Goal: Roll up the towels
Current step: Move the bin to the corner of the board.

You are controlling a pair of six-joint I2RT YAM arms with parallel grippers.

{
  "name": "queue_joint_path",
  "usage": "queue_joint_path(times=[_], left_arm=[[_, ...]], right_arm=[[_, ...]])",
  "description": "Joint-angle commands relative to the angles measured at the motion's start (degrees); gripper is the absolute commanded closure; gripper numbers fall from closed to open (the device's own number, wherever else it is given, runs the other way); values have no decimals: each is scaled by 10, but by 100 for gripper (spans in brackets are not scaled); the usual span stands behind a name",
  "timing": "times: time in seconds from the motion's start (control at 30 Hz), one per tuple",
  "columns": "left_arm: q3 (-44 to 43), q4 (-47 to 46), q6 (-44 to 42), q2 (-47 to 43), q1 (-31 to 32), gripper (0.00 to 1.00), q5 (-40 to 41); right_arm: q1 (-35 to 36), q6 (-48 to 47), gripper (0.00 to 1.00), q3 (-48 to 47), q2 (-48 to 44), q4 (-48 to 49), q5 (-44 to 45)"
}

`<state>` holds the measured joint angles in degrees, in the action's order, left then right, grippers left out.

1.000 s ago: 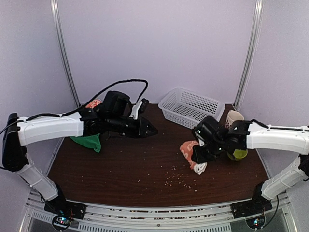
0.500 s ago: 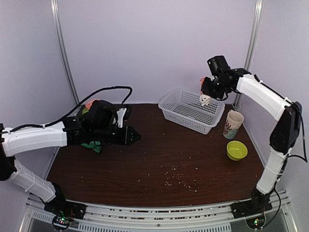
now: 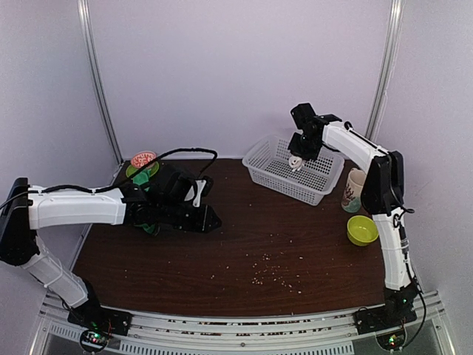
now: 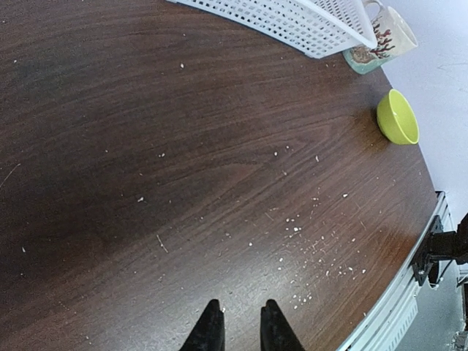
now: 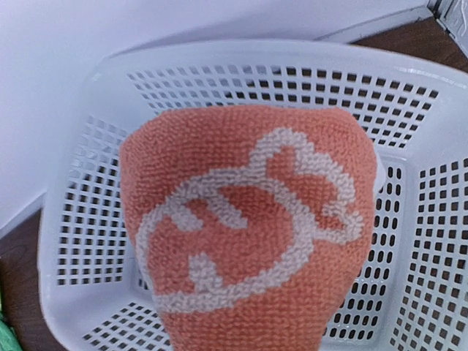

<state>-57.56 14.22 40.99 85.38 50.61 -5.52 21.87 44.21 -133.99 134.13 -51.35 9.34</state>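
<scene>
Right gripper (image 3: 297, 158) hangs over the white basket (image 3: 326, 184), closed on the peach bunny towel (image 5: 248, 234). In the wrist view the cloth bunches in front of the lens and hides the fingers.

Left gripper (image 4: 240, 333) sits low over the bare table (image 4: 183, 146), its jaws a narrow slit with nothing between them. Only a sliver of the green towel (image 3: 150, 228) shows under the left arm, at the table's left side.

Step in hand, as we read it: dropping the peach towel into the basket. To do it well, we judge the gripper should come down over the basket's middle, clear of the rim, and open only when the cloth rests on the mesh, so the bundle stays together.

Against a second ago: the right arm was then down on the table by the yellow-green bowl (image 3: 362, 230), gripping the towel there. It then swung high behind the basket and now sits lower over it. The left arm has shifted, covering more of the green towel.
</scene>
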Motion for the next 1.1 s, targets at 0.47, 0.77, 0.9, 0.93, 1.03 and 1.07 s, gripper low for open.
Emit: queue_joint_path(times=[0.47,0.77,0.9,0.93,1.03,1.07], left_arm=[[-55,3,-16,43,-9,82,18],[-120,54,-16,68,-70,77,82],[-141,58,-14,66,-112,69,92],[-147,53,-17,66,-124,65,89],[-175,36,-30,80,-152,46,73],[-190,36,-40,93,-159,38,67]], right_arm=[[31,-157,100,112,19,-28,-129],[76,-194,100,153,-23,-17,-166],[107,-211,100,181,-38,-19,-179],[117,-218,100,187,-41,-17,-187],[132,-228,100,203,-47,-19,-198],[136,-231,100,208,-48,-20,-199]])
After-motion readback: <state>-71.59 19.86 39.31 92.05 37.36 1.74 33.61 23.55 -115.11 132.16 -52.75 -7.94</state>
